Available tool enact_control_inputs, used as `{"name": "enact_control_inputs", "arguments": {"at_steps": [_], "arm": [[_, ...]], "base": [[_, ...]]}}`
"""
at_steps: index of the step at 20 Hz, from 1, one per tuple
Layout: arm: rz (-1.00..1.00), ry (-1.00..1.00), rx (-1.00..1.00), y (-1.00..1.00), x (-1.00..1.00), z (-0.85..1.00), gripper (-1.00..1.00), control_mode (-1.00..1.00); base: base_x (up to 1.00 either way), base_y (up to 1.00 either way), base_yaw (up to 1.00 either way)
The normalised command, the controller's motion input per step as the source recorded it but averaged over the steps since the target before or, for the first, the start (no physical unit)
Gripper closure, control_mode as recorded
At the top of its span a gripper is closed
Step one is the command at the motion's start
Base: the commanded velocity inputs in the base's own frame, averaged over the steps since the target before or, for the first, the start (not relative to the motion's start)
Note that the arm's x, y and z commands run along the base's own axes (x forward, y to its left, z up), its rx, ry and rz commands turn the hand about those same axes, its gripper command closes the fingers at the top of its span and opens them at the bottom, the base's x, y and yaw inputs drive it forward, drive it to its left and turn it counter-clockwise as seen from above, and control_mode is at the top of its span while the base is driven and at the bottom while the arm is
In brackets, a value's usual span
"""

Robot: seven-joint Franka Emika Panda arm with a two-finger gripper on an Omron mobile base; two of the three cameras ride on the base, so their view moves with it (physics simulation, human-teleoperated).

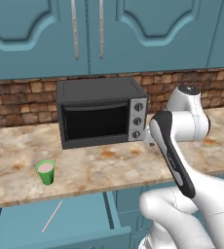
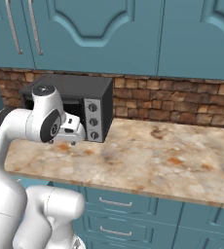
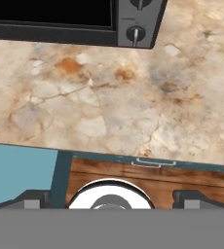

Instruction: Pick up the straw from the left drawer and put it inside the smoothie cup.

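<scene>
Lying in the open drawer [image 1: 80, 214], the straw [image 1: 52, 216] is slanted. The green cup [image 1: 46, 172] stands on the counter [image 1: 133, 165]. The jaws are wide open and hold nothing.

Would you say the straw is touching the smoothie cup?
Apart: the left base view shows the straw in the open drawer, the green smoothie cup on the counter above.
</scene>
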Motion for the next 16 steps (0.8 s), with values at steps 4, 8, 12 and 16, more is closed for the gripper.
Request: {"name": "enact_control_inputs", "arguments": {"at_steps": [4,8,12,16], "arm": [[0.01,0.0,0.0,0.0,-0.06,-0.14,-1.0,-1.0],[0.01,0.0,0.0,0.0,-0.07,-0.08,-1.0,1.0],[0.0,0.0,0.0,0.0,0.0,0.0,-1.0,1.0],[0.0,0.0,0.0,0.0,0.0,0.0,-1.0,1.0]], "base": [[0.0,0.0,0.0],[-0.11,-0.01,0.04],[-0.29,-0.1,0.16],[-0.37,-0.41,0.19]]}}
